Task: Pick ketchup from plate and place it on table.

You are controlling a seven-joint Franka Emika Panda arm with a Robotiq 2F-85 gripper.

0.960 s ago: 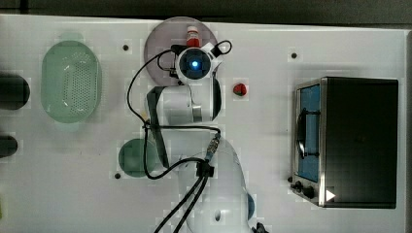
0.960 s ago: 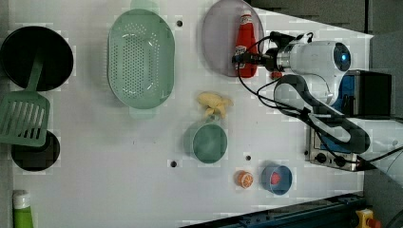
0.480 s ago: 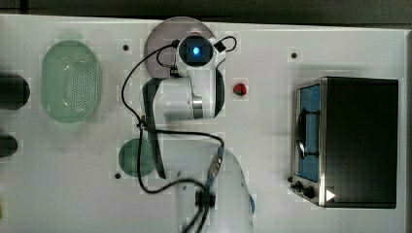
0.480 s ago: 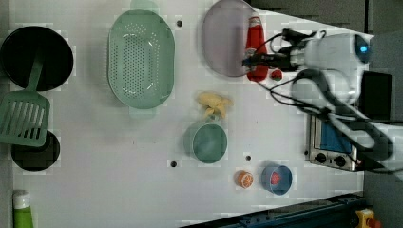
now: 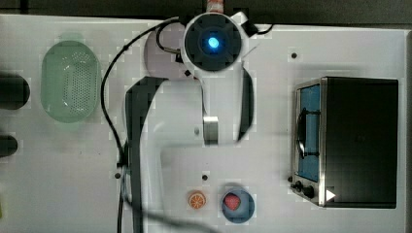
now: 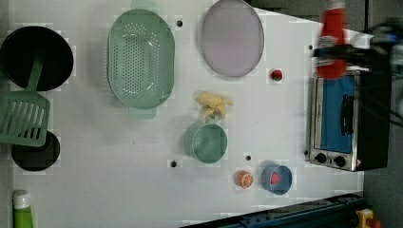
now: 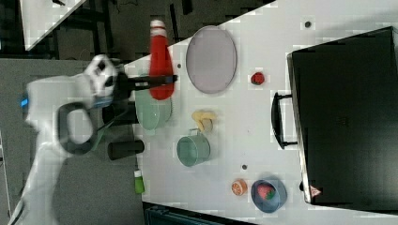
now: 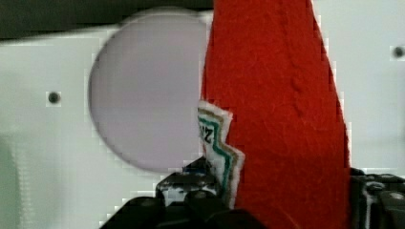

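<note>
Ketchup [image 7: 161, 65] hangs in pincer [image 7: 165, 80]; plate [image 6: 232, 45] lies bare.

bright, even light; soft shadows on the table [image 6: 119, 190]; blocky, blurred pictures, arm smeared.

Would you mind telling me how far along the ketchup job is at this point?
Done: the ketchup is off the plate, which now lies bare. In hand: the claw grips the bottle around its lower body and holds it in the air. Left: lower it onto the white table and let go.
</note>
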